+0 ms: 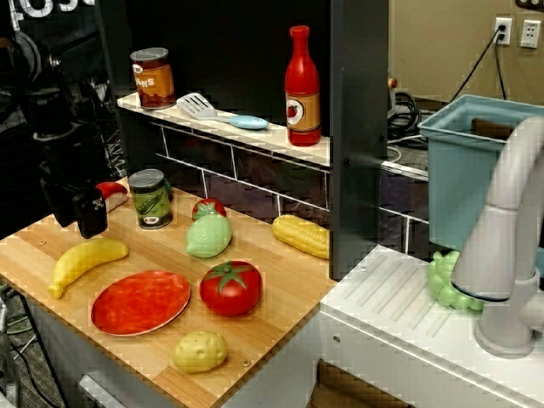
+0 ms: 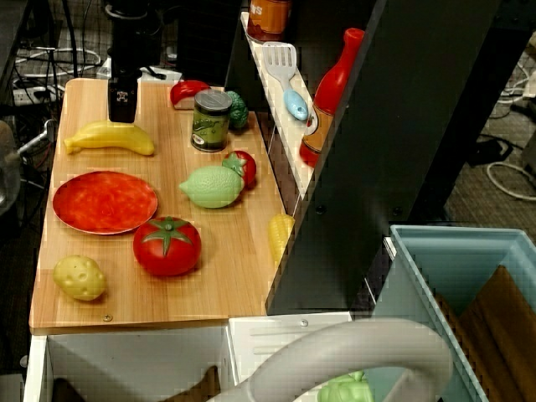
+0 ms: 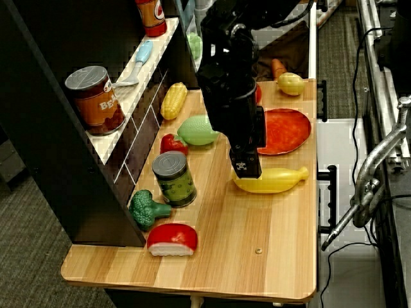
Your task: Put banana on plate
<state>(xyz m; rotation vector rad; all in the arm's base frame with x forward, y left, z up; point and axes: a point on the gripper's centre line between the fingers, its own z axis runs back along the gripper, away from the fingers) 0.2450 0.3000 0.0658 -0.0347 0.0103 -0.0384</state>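
Observation:
The yellow banana (image 1: pixel 85 262) lies flat on the wooden counter, just left of and behind the red-orange plate (image 1: pixel 140 301). It also shows in the front view (image 2: pixel 110 137) and the side view (image 3: pixel 273 179). The plate (image 2: pixel 105 201) (image 3: pixel 286 130) holds nothing. My black gripper (image 1: pixel 91 219) hangs close over the counter at the banana's far side, near its thick end (image 2: pixel 123 107) (image 3: pixel 246 169). Its fingers look pressed together with no gap showing, and it holds nothing.
A red tomato (image 1: pixel 230 287) and a yellow-green potato (image 1: pixel 201 350) sit right of the plate. A green can (image 1: pixel 151 198), a pale green lemon-like toy (image 1: pixel 209 235) and a corn cob (image 1: pixel 301 235) stand behind. Broccoli (image 3: pixel 146 208) and a red-white piece (image 3: pixel 172 239) lie by the back wall.

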